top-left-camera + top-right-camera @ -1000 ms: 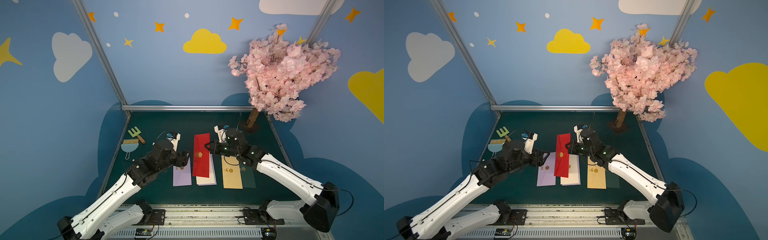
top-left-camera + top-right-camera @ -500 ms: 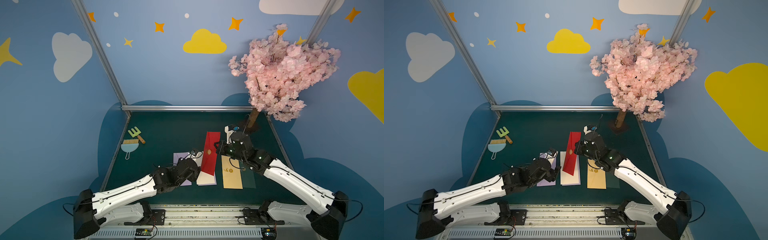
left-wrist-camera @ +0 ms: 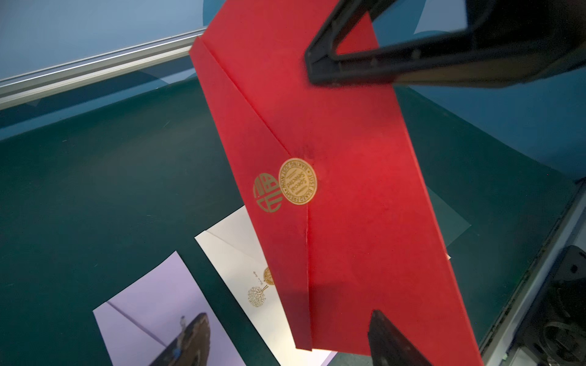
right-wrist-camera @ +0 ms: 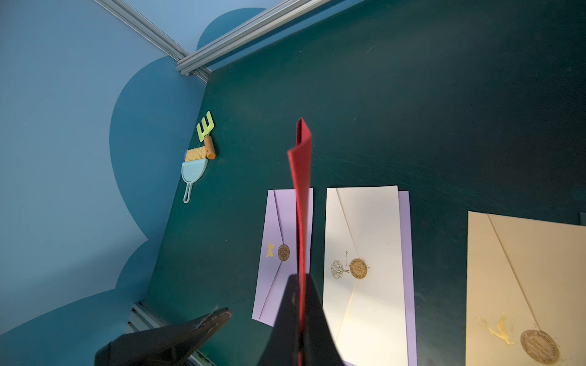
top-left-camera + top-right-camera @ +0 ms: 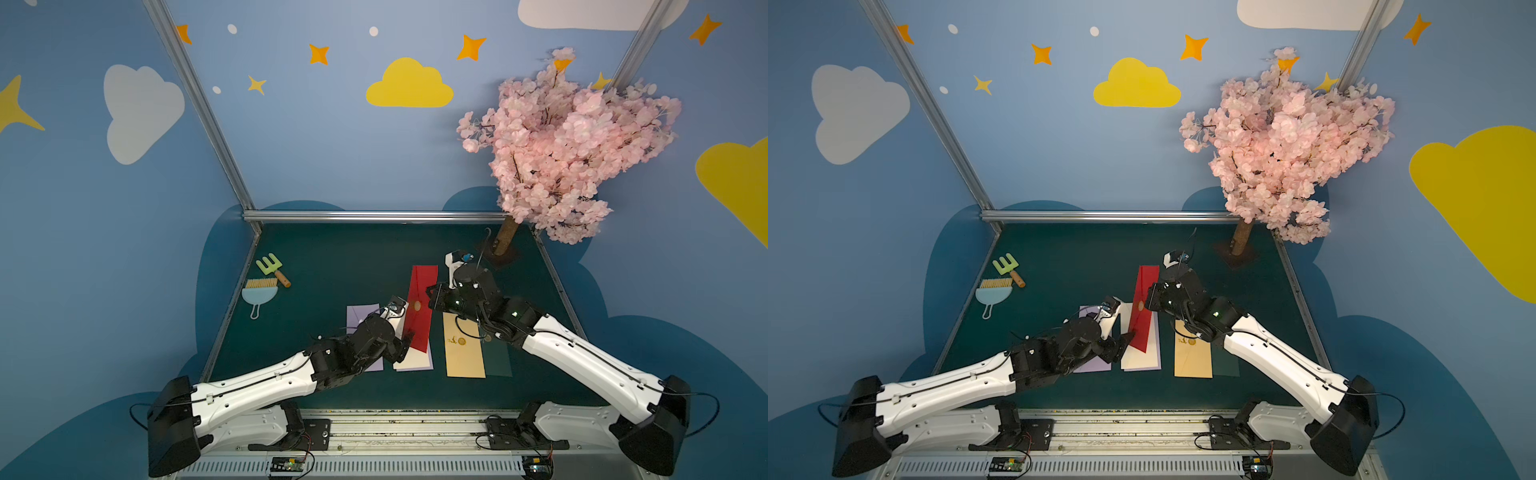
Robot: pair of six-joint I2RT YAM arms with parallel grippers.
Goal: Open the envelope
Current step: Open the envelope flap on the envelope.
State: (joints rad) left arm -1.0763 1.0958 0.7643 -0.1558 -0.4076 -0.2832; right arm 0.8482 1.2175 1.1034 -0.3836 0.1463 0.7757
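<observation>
- My right claw (image 4: 299, 282) is clamped on the red envelope (image 5: 422, 307) by one long edge. The envelope hangs lifted and tilted over the cream envelope (image 5: 415, 361), and the gold seal (image 3: 297, 181) holds its flap shut.
- My left claw (image 5: 409, 338) stands apart, astride the envelope's lower corner.
- A second ago that claw was short of it, over the lilac envelope (image 5: 361, 318).
- Bare mat (image 5: 353, 257) lies open behind; the tan envelope (image 5: 463, 357) sits close on the right.

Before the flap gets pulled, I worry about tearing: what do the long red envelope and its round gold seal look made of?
Long red envelope: matte paper, probably stiff stock; crisp creases, no gloss.
Round gold seal: seemingly a foil-finish sticker; metallic sheen, printed lettering, lying flat.
</observation>
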